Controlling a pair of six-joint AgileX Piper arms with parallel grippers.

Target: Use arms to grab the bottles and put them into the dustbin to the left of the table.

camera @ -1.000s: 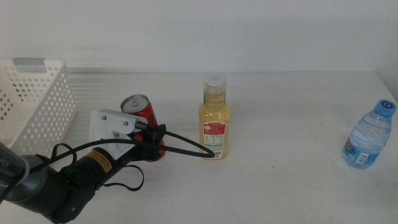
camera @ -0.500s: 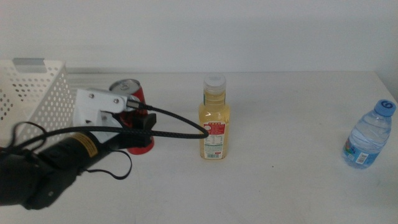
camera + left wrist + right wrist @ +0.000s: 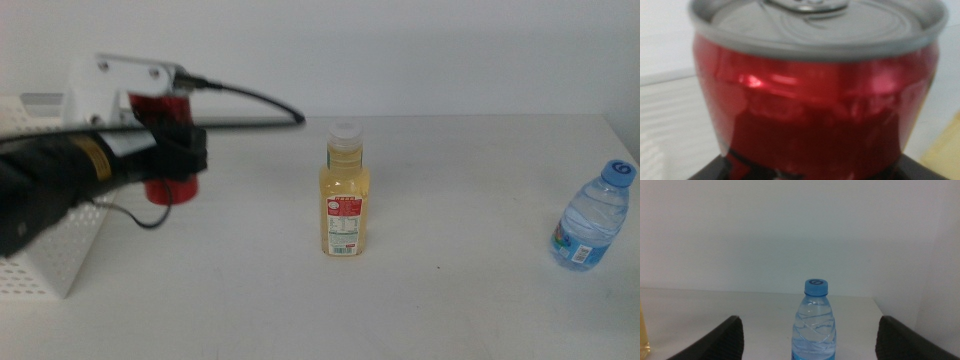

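Observation:
My left gripper [image 3: 170,150] is shut on the red soda can [image 3: 168,182] and holds it in the air next to the white dustbin [image 3: 45,262] at the table's left. The can [image 3: 815,100] fills the left wrist view, silver top up. A yellow juice bottle [image 3: 346,195] with a white cap stands mid-table. The clear water bottle [image 3: 592,220] with a blue cap stands at the far right. In the right wrist view that water bottle [image 3: 814,325] stands ahead, centred between the wide-apart jaws of my right gripper [image 3: 807,345], which does not show in the middle view.
The white table [image 3: 460,300] runs to a white wall at the back. A black cable [image 3: 250,98] loops from the left wrist toward the juice bottle's cap.
My left arm has lifted the red can off the table and carried it up and left, from beside the juice bottle to the dustbin's edge. The two bottles have not moved.

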